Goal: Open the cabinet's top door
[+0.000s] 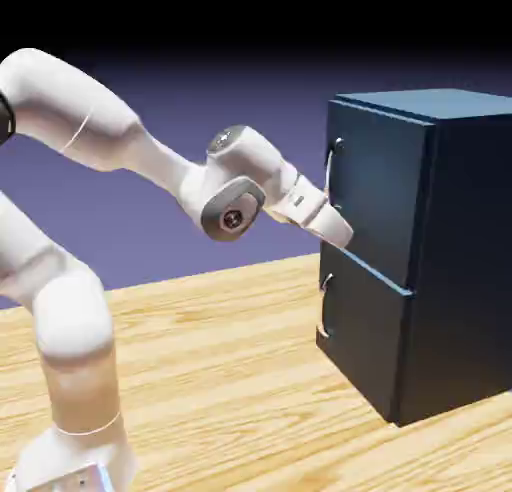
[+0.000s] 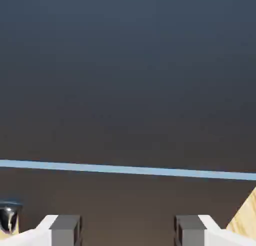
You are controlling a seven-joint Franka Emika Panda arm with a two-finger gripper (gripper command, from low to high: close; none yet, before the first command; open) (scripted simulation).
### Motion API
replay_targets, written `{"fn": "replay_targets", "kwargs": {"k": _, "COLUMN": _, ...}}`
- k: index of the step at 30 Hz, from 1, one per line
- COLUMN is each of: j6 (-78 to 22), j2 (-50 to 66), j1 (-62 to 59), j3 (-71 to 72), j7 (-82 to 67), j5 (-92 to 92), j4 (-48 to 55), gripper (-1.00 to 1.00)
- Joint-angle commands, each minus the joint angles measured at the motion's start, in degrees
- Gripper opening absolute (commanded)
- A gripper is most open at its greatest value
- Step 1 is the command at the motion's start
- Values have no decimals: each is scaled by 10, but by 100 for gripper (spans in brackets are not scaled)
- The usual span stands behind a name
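The cabinet [image 1: 440,250] is a boxy, matte navy-blue block with sharp edges, standing on the pale wood-grain surface [image 1: 230,380] at the right of the exterior view. Its front is split into two flat panels: the taller top door [image 1: 378,195] above and a shorter lower panel [image 1: 362,330] below, each with a thin pale curved handle [image 1: 331,165] along its left edge. The smooth, glossy white arm [image 1: 120,140] reaches across from the left, its rounded joints capped in grey, and the gripper [image 1: 338,230] sits against the bottom of the top door, just above the seam.

Only the hand view shows the jaws: two square grey fingertips [image 2: 65,229] stand well apart with nothing between them, so the gripper is open. It also shows the dark door face filling the frame, a thin light-blue line [image 2: 125,169] running across it, a small shiny handle end [image 2: 8,217] at lower left, and a wedge of wood grain at lower right
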Motion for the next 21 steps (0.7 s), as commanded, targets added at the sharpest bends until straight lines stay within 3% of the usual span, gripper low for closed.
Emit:
{"fn": "replay_targets", "kwargs": {"k": 1, "j6": -2, "j2": -9, "j1": -9, "j3": 12, "j7": -12, "j5": 25, "j4": 3, "gripper": 0}}
{"fn": "replay_targets", "kwargs": {"k": 21, "j6": -46, "j2": -184, "j1": -196, "j3": 259, "j7": -252, "j5": 523, "j4": 54, "gripper": 0}}
